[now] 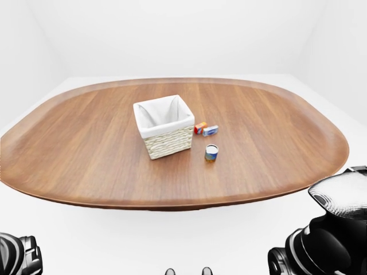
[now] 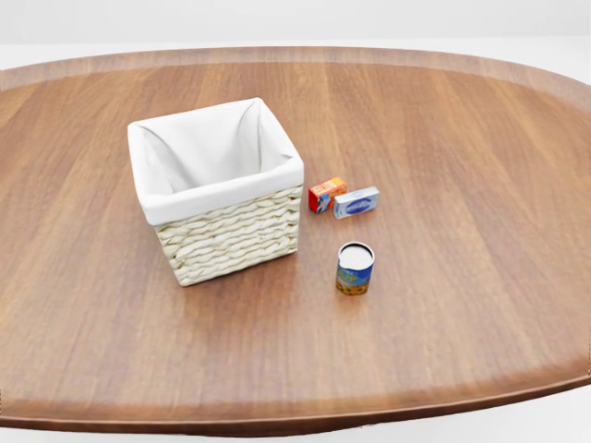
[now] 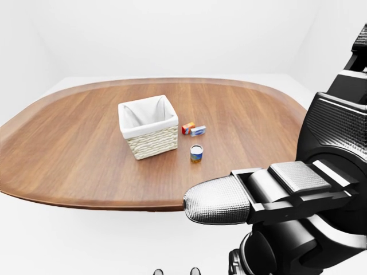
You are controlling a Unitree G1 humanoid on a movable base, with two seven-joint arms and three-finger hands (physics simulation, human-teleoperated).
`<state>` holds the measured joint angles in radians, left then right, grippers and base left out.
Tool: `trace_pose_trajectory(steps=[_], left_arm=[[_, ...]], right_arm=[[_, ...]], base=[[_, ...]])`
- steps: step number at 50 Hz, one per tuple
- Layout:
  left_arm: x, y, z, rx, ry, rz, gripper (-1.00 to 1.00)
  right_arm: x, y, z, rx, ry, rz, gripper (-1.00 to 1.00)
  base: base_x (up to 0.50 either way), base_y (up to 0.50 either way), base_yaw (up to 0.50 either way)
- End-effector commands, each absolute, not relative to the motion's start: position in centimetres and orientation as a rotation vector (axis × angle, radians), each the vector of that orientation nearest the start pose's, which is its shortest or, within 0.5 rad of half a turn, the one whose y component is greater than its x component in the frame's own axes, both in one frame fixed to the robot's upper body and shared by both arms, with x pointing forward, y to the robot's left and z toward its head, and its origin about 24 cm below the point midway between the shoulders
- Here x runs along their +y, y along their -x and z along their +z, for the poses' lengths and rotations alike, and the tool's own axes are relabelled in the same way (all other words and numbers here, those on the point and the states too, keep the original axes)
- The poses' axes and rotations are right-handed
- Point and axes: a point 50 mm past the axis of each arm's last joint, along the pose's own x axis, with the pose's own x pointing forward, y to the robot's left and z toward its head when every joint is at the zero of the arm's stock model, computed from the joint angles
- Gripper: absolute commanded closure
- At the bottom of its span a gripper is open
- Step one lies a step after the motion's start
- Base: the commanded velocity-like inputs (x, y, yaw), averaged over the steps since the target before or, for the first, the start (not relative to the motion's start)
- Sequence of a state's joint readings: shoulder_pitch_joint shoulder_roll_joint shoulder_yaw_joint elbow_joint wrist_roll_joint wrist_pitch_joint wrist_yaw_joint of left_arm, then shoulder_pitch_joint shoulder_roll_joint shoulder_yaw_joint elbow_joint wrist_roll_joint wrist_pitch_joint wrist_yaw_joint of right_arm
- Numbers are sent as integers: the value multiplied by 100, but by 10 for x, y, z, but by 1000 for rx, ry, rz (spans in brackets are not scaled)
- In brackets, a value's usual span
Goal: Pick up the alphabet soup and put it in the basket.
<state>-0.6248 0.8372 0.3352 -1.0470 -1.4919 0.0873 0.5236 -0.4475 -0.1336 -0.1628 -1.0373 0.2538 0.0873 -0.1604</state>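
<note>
Basket (image 2: 226, 189) on the table (image 2: 480, 129), two small boxes (image 2: 343, 197) right of it, can (image 2: 355, 268) below them.

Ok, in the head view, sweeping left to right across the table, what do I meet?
Wicker basket → orange box → alphabet soup can, with the blue-and-white box overlapping the can's span.

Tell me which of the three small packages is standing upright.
The can, nearest the head view's bottom; white top facing up. The orange box and blue box lie flat.
</note>
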Motion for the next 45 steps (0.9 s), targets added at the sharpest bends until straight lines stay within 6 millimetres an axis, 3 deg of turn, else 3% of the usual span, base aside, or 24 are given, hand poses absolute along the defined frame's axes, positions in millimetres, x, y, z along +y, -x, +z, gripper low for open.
trace_pose_trajectory(steps=[1, 45], left_arm=[[157, -122, 356, -1027, 434, -663, -100], [151, -122, 356, -1011, 442, -706, -100]], right_arm=[[-155, -144, 308, -1367, -132, 55, -100], [-146, -150, 299, -1306, -71, 47, -100]], base=[[50, 0, 0], [50, 0, 0]])
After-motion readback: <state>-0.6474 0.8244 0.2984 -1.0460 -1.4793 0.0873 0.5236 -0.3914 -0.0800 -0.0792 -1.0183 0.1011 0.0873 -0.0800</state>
